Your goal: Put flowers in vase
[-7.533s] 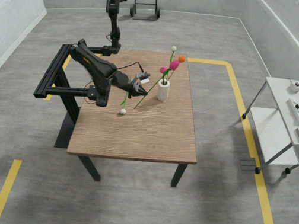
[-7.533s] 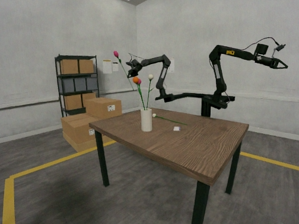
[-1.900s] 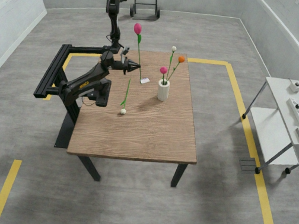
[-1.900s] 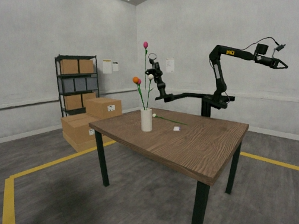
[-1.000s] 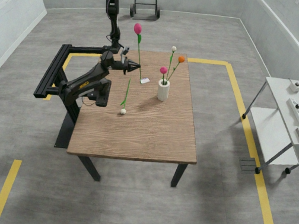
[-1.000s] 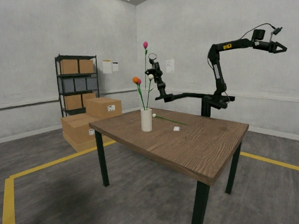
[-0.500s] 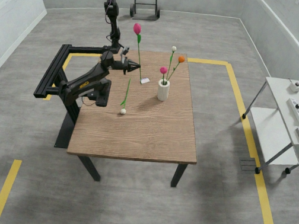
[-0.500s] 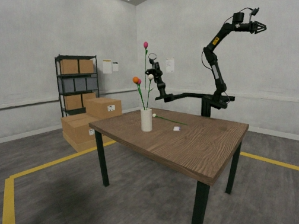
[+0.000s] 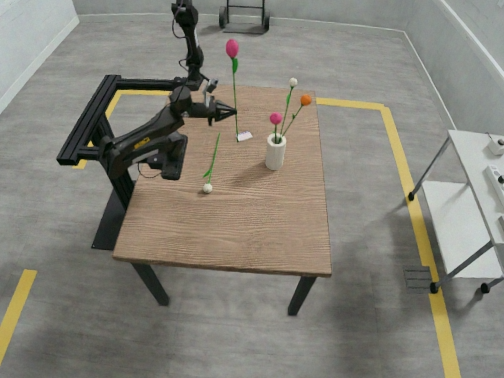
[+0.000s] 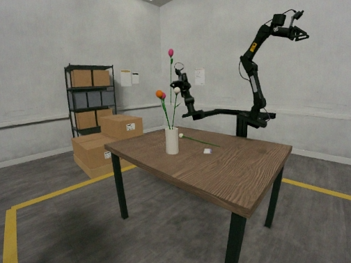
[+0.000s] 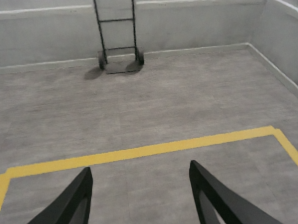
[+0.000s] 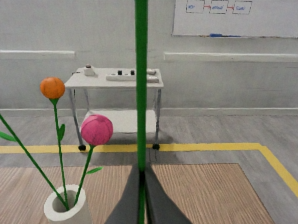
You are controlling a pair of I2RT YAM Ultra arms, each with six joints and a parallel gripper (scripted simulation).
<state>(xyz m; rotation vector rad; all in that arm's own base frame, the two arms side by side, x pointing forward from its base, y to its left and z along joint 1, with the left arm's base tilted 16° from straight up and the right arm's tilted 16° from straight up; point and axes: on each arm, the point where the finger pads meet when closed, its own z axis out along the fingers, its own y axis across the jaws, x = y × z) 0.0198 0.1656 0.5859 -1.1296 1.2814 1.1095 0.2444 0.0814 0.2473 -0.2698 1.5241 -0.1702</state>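
The right gripper (image 9: 236,112) (image 10: 171,85) (image 12: 141,169) pinched the tulip (image 9: 232,49) (image 10: 170,53) upright beside the vase (image 9: 274,152) (image 10: 172,140) (image 12: 69,205); too low a crossing could bend stems. Left gripper (image 10: 306,37) (image 11: 141,175): spread.

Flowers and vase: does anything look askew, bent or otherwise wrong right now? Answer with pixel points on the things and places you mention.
No damage stands out. The white flower (image 9: 208,188) (image 10: 181,136) lying on the table (image 9: 225,225) (image 10: 223,174) is simply not in the vase (image 9: 275,152) (image 10: 172,140) (image 12: 70,214) yet; its stem shows no sharp kink.

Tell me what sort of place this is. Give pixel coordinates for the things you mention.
Probably a workshop or storeroom: a shelf rack (image 10: 114,91) with cardboard boxes (image 10: 121,124), a hand truck (image 9: 245,6) (image 11: 116,20), and yellow floor lines (image 9: 402,165) (image 10: 73,189) (image 11: 145,151) (image 12: 200,147).
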